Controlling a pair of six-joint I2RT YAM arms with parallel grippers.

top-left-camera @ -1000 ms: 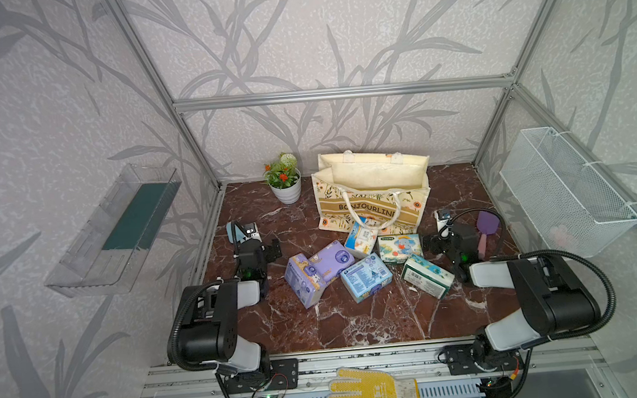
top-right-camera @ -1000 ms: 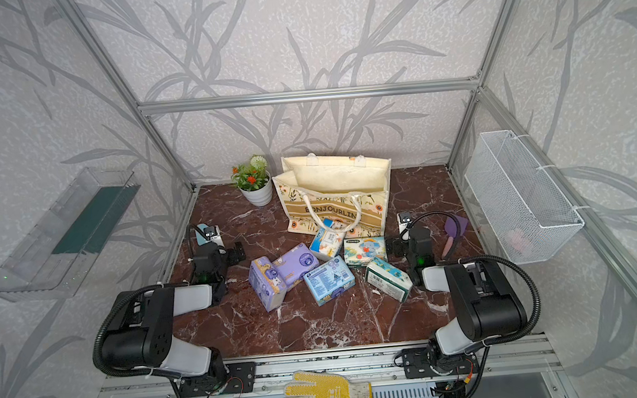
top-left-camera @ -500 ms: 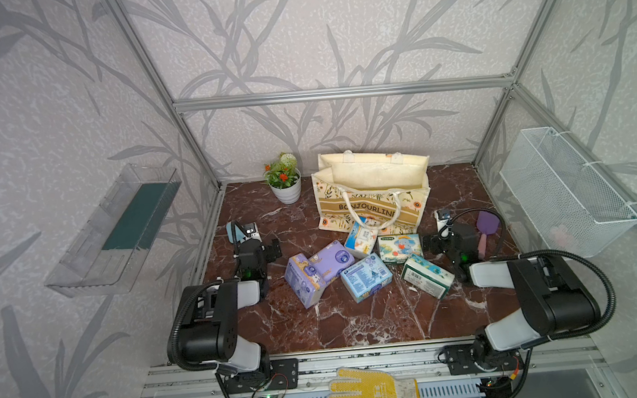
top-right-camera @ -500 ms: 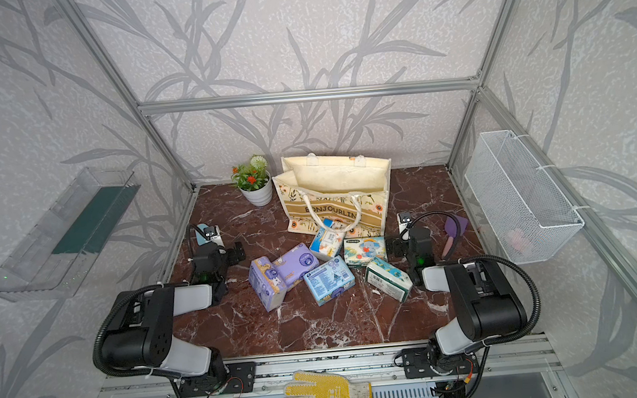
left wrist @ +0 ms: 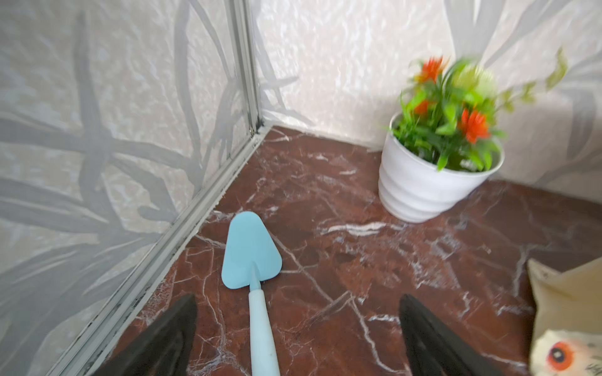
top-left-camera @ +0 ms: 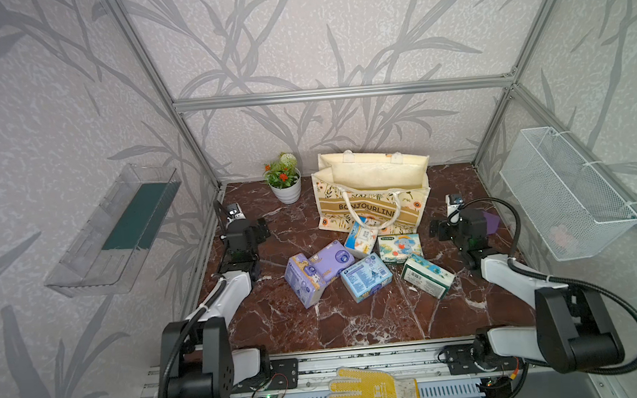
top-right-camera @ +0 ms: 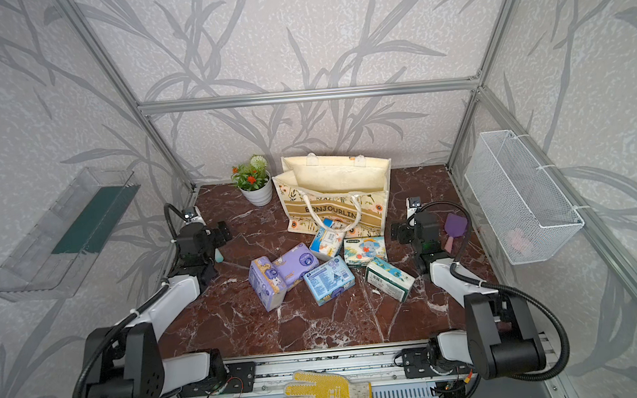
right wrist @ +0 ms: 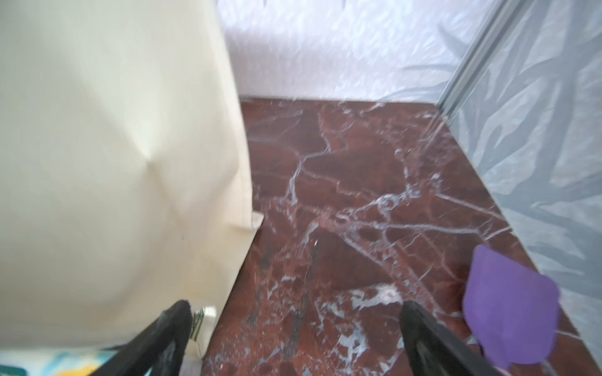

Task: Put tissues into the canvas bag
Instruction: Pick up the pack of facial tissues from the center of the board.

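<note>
Left wrist view: the left gripper (left wrist: 298, 302) shows only two dark finger tips, jaws set wide with nothing gripped; a blue toy shovel (left wrist: 250, 250) lies on the floor between them, its handle cut off by the frame edge; a corner of the canvas bag (left wrist: 566, 312) is cropped too, and the potted plant (left wrist: 436, 156) is blurred. Right wrist view: the right gripper (right wrist: 294, 306) also stands wide, holding nothing; the bag's plain cream side fills much of a smeared picture, and a purple toy shovel (right wrist: 511, 309) is cut by the edge. In both top views the gripper fingers are hidden under the wrists; something pink in the wire basket (top-left-camera: 565, 196) at right is too faint to name.

The bag stands open at upper centre of the floor, cream with a tan "BONJOURLINE" band, flower prints and white loop handles. The tissues (top-left-camera: 366, 278) lie outside it, clustered just in front at frame centre: two purple packs (top-left-camera: 331, 259) touching, a blue-white one beside them, another leaning on the bag, the elephant pack (top-left-camera: 399, 247), and the green-white pack (top-left-camera: 426, 277) furthest right.

The floor (top-left-camera: 319, 324) is dark red marble with white veins; the walls are grey and leaf-patterned behind an aluminium frame; a clear tray (top-left-camera: 117, 231) hangs at left; a yellow glove (top-left-camera: 375, 393) lies at bottom centre.
</note>
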